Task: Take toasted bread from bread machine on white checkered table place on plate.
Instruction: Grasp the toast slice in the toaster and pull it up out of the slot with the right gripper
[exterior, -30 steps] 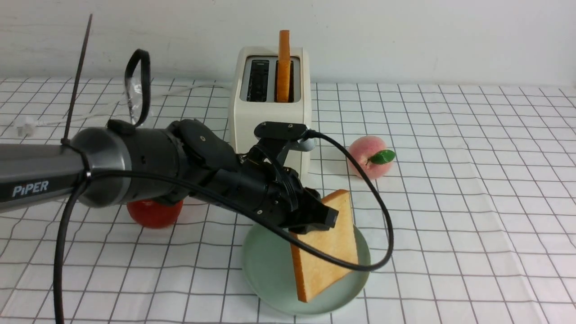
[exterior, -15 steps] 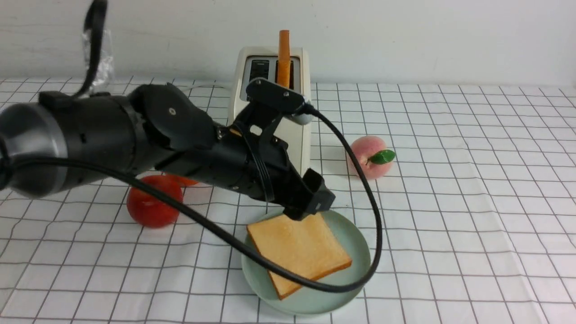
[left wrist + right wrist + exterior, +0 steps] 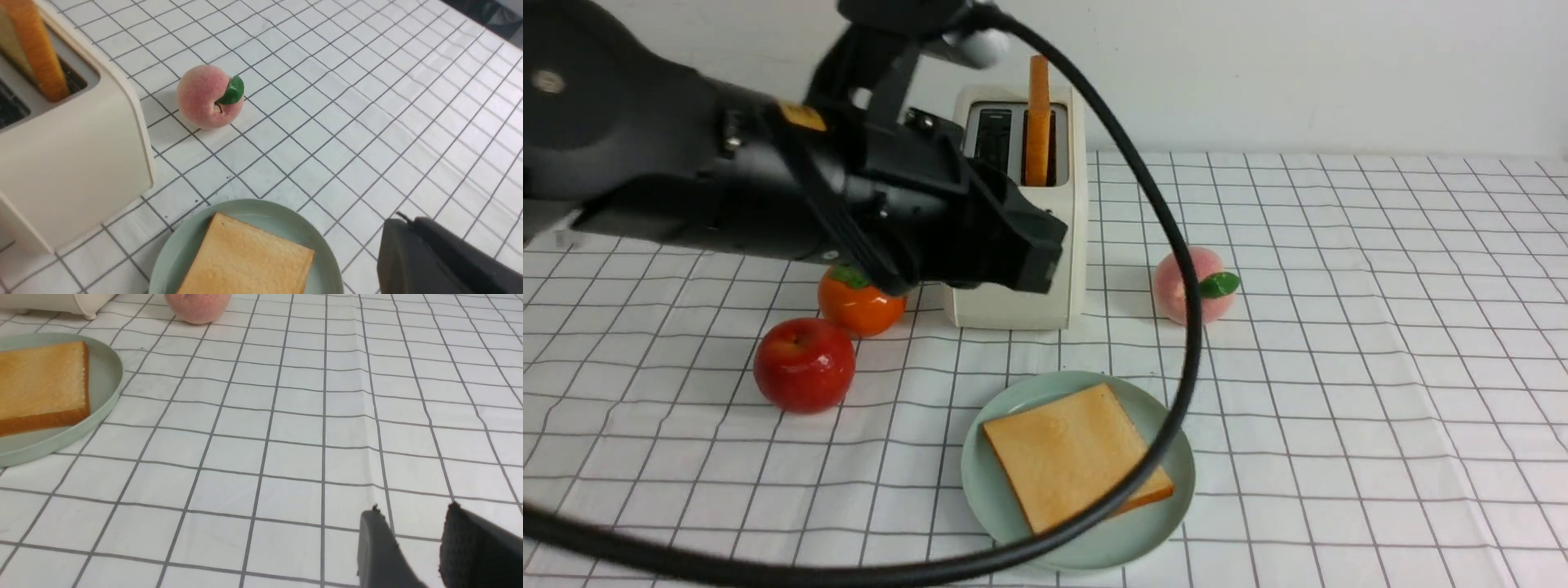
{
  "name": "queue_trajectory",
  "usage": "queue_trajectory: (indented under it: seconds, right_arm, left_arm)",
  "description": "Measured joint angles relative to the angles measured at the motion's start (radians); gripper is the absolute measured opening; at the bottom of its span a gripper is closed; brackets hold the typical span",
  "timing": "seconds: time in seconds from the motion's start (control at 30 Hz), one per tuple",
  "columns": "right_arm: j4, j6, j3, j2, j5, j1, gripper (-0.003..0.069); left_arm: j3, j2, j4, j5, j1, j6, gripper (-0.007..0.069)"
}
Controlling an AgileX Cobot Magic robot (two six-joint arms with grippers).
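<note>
One slice of toasted bread (image 3: 1074,453) (image 3: 245,261) (image 3: 41,384) lies flat on the mint-green plate (image 3: 977,478) (image 3: 184,245) (image 3: 104,375). A second slice (image 3: 1037,122) (image 3: 41,57) stands upright in the right slot of the cream bread machine (image 3: 1013,310) (image 3: 73,163); the slot beside it is empty. My left gripper (image 3: 1041,257) (image 3: 402,222) hangs shut and empty in front of the machine, above and behind the plate. My right gripper (image 3: 412,514) is open over bare white checkered table (image 3: 1339,367), well to the right of the plate; it is outside the front view.
A peach (image 3: 1188,286) (image 3: 208,98) (image 3: 198,306) lies right of the machine. An orange (image 3: 859,306) and a red apple (image 3: 805,363) sit to its left. The left arm's black cable (image 3: 1188,327) loops across the plate in the front view.
The left gripper let go of the slice, which dropped from standing on edge to lying flat on the plate. The arm then rose and drew back to the left, jaws shut.
</note>
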State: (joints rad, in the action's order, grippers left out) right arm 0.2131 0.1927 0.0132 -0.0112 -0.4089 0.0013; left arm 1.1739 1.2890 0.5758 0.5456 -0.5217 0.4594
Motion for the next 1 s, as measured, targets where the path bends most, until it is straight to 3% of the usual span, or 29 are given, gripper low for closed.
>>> queue_trajectory:
  seconds: [0.23,0.37,0.53,0.7,0.8,1.0]
  right_arm:
    - [0.0,0.0,0.0,0.0,0.0,0.0,0.0239]
    - [-0.017,0.011,0.0,0.0,0.001,0.0,0.0239]
    - [-0.074,0.0,0.004,0.0,0.035,0.0,0.0239]
    - [0.163,-0.211,0.013,0.0,0.096,0.0,0.0239]
    - [0.394,-0.385,0.013,0.0,0.155,0.0,0.0239]
    - [0.604,-0.432,0.01,0.0,0.29,0.0,0.0239]
  left_arm:
    - [-0.128,-0.178,-0.351,-0.079,0.0,-0.459,-0.0013]
    - [-0.266,-0.267,-0.495,-0.232,0.0,-0.592,-0.0013]
    - [-0.413,-0.382,-0.568,-0.391,0.0,-0.66,-0.0013]
    - [-0.477,-0.458,-0.576,-0.379,0.0,-0.668,-0.0013]
    - [-0.491,-0.494,-0.576,-0.353,0.0,-0.669,-0.0013]
    - [-0.494,-0.499,-0.581,-0.347,0.0,-0.669,-0.0013]
